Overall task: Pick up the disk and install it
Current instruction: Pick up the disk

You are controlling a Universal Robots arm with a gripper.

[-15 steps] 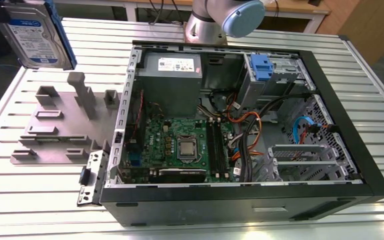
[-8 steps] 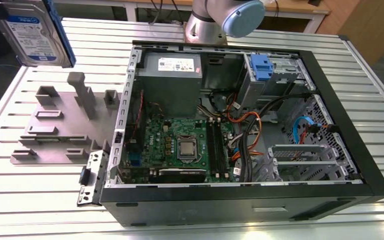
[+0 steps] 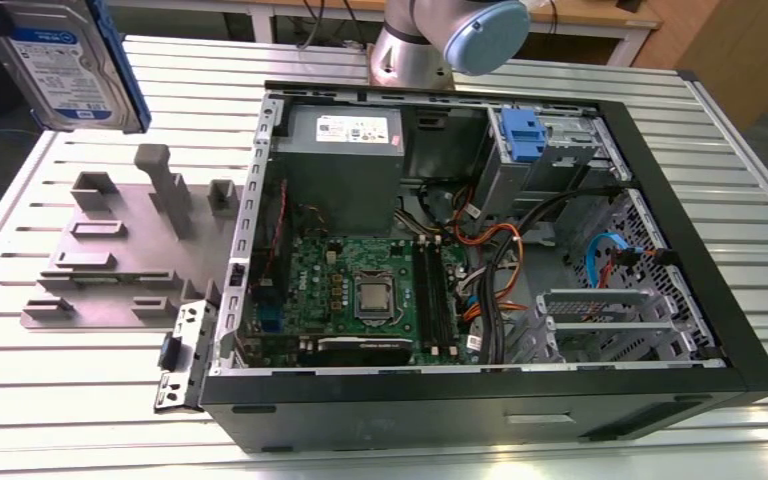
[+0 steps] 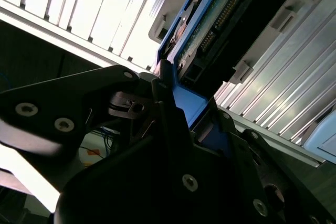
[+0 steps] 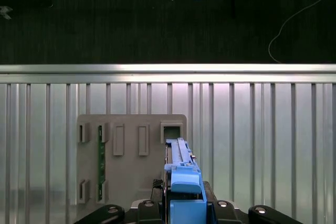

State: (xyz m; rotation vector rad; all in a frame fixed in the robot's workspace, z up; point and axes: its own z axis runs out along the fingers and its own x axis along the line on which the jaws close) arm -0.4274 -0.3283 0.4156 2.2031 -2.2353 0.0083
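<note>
1. The disk (image 3: 53,60) hangs in the air at the exterior view's far left. It stands on edge with its long axis roughly upright and its labelled face toward that camera. Its blue carrier frame (image 3: 123,70) runs along the edge toward the exterior view's right.
2. In the first wrist view the disk is seen edge-on, pointing away from the hand (image 5: 184,211) and down toward a grey holder (image 5: 131,166), clear of it.
3. The hand is clamped on the disk's blue frame, and in the second wrist view a black finger (image 4: 169,121) presses against it.
4. The arm (image 3: 431,40) rises behind the open computer case (image 3: 704,330).
5. The tabletop (image 3: 77,410) is ribbed metal, and a dark floor (image 5: 131,24) lies beyond its edge.
</note>
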